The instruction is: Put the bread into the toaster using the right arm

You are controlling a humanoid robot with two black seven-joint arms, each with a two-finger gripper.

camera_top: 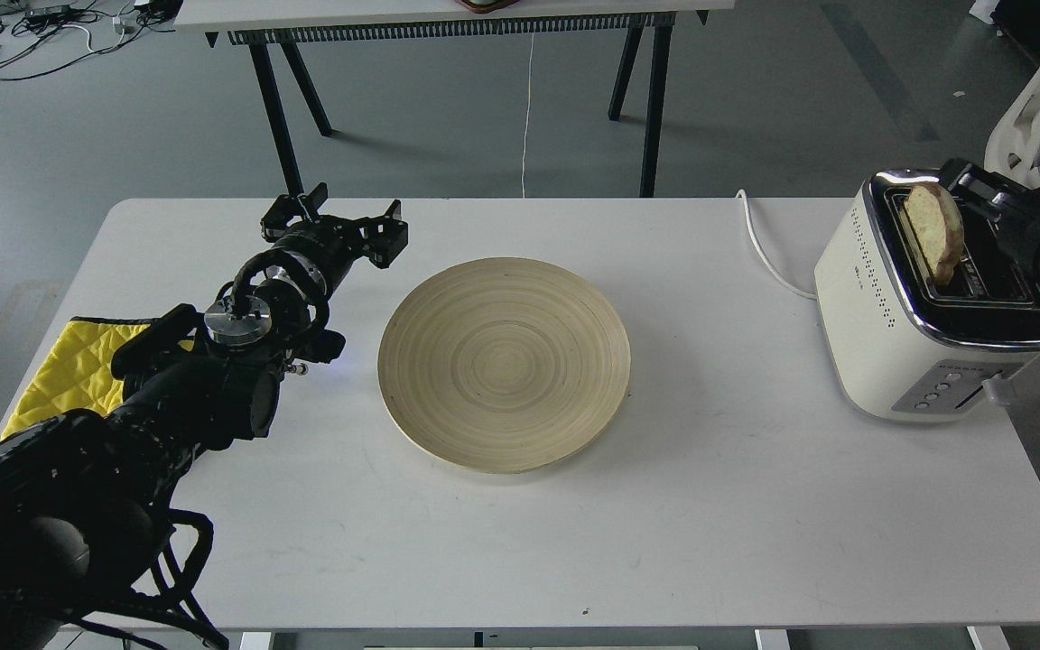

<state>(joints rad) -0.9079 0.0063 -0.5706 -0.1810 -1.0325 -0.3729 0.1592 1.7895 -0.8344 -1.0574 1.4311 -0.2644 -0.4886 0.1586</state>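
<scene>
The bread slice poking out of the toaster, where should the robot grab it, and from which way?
Best guess: grab the pale tan bread slice by its rounded top half, coming from above. It stands on edge in a slot of the cream-white toaster, so only that upper part sticks out; the chrome top hides the rest. The right hand is already beside that top edge.
</scene>
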